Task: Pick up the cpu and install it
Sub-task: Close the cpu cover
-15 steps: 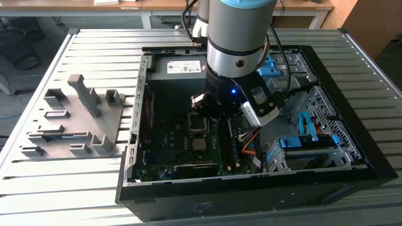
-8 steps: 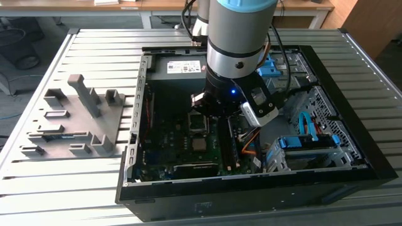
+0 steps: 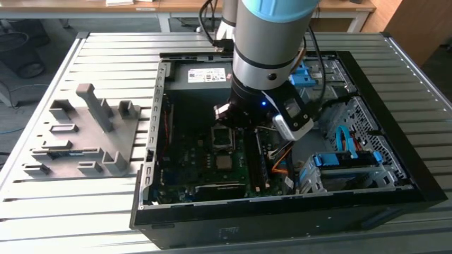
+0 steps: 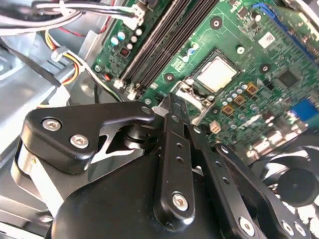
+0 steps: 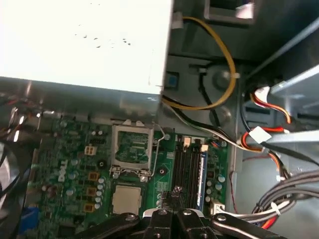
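The cpu (image 5: 126,199) has a pale, matt metal top. The circuit board (image 5: 70,164) is glossy green. The claw (image 4: 172,102) is matt black with bright metal screws. The power-supply box (image 5: 84,45) is smooth pale metal. The counter (image 3: 92,53) is ribbed grey metal, and the holder (image 3: 84,137) looks like matt grey plastic.

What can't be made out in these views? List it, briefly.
1. Exterior view: the arm covers part of the motherboard.
2. Second wrist view: the gripper hides the motherboard beneath it.
3. Whether the cpu lies fully seated: hard to tell from above in both wrist views.
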`<state>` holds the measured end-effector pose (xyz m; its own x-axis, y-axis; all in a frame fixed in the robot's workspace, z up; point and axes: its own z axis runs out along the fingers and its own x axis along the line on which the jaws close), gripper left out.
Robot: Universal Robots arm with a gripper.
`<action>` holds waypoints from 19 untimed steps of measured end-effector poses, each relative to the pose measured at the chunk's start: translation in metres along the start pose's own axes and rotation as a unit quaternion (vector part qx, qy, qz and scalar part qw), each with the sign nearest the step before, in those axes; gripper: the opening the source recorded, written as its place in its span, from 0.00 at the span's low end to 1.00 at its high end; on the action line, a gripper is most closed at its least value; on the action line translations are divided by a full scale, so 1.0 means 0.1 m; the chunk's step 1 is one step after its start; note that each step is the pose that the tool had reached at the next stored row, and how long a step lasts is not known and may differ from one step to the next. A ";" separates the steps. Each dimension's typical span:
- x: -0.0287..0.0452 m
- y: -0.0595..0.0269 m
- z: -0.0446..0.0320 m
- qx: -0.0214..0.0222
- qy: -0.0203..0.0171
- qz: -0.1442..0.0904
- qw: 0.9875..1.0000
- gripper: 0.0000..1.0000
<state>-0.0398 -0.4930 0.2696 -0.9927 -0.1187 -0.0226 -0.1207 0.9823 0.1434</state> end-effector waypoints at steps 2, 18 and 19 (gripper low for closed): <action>0.000 -0.001 0.004 0.000 0.003 -0.018 1.000 0.10; 0.000 -0.002 0.010 -0.003 0.022 -0.149 0.989 0.10; 0.000 -0.002 0.011 -0.004 0.023 -0.156 0.988 0.10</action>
<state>-0.0398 -0.4931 0.2685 -0.9066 -0.4213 -0.0227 -0.4200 0.8961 0.1435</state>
